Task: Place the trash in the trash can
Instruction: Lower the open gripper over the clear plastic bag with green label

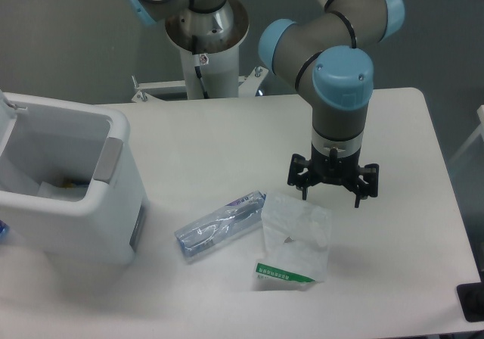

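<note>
while the gripper (331, 193) hangs spread and empty just beyond the plastic bag (295, 241), both bag and crushed bottle (221, 225) lie flat on the table (401, 127), well apart from the trash can (113, 195) at left, awaiting pickup

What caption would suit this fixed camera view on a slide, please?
Open gripper above table beside plastic bag and crushed bottle; white trash can at image left.

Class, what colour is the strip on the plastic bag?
Green and white, along the bag's near edge; the fixed camera shows it.
</note>
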Controlling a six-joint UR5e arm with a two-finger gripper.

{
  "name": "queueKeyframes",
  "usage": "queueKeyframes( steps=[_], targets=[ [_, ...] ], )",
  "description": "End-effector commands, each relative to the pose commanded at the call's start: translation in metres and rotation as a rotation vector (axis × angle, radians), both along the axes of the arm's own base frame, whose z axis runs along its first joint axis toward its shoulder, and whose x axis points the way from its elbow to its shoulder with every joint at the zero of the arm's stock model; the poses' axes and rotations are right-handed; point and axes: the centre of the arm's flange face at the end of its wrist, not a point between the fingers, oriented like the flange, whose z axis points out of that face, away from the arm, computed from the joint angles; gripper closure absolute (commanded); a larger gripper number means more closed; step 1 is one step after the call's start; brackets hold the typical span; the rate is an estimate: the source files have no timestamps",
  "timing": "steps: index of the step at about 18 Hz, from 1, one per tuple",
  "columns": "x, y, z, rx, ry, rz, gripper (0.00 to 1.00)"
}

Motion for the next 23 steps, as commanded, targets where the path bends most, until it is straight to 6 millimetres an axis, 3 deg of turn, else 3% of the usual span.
queueKeyframes(
  steps=[8,15,17,23],
  targets=[
    [-0.001,0.003,-0.015,-0.028,0.005,0.002,0.0],
    [0.004,0.012,-0.056,-0.022,-0.015,0.11,0.0],
    [0.009,0.029,-0.056,-0.002,-0.02,0.139,0.0],
    [0.016,0.081,-0.081,0.009,-0.038,0.232,0.0]
  ],
)
